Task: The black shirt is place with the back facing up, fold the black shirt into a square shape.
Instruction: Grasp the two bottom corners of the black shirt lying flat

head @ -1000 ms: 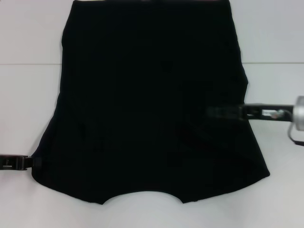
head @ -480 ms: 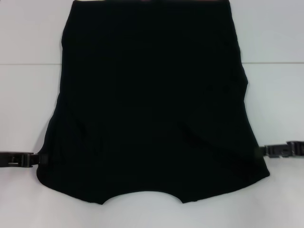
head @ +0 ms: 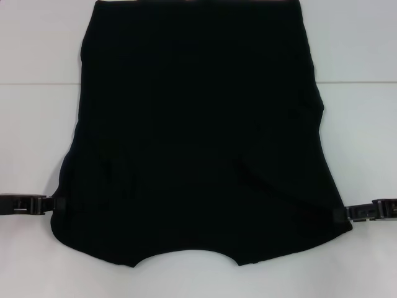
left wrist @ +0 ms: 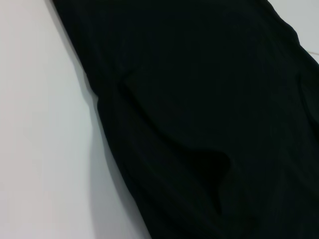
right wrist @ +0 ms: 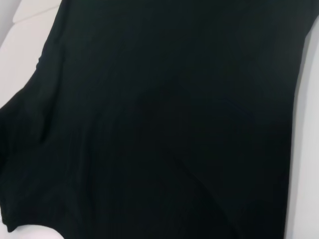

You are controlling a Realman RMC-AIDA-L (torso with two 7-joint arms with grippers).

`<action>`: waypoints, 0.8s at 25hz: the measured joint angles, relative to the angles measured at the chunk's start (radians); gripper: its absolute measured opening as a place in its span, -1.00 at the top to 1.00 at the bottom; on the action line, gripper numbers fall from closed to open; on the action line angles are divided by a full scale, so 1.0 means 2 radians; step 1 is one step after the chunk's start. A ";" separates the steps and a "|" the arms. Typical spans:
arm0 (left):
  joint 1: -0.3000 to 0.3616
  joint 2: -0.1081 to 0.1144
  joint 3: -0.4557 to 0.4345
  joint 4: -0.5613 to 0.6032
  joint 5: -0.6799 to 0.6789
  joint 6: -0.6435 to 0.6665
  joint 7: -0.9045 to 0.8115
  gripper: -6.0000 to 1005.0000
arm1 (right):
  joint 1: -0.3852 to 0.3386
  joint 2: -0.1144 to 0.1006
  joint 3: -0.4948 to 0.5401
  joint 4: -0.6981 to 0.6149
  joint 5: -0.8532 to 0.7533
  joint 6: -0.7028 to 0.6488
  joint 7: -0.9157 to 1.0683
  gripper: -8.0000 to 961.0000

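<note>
The black shirt (head: 198, 136) lies flat on the white table (head: 37, 124), filling the middle of the head view from the top edge almost to the bottom edge. Its long axis runs up and down the frame. The curved neckline (head: 186, 256) sits at the lower edge, so the collar end points toward the bottom of the frame and the straight hem toward the top. The cloth is narrower at the top and flares outward toward the lower corners, with the short sleeves forming those corners.

The left gripper (head: 57, 205) comes in from the lower left edge of the frame, low over the table, its tip meeting the shirt's left border at the flared part. The right gripper (head: 342, 213) comes in from the lower right edge at much the same height, its tip at the shirt's right border. The left jaws have hold of the cloth, but how far either pair of jaws is spread, and whether the right ones have any cloth between them, I cannot tell.

Both wrist views show only the dark cloth with a few soft creases against the pale table.
</note>
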 joint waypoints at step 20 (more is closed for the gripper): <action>0.000 -0.001 -0.001 -0.001 0.000 0.000 0.003 0.92 | 0.029 0.026 0.002 0.000 -0.018 -0.003 0.006 -0.62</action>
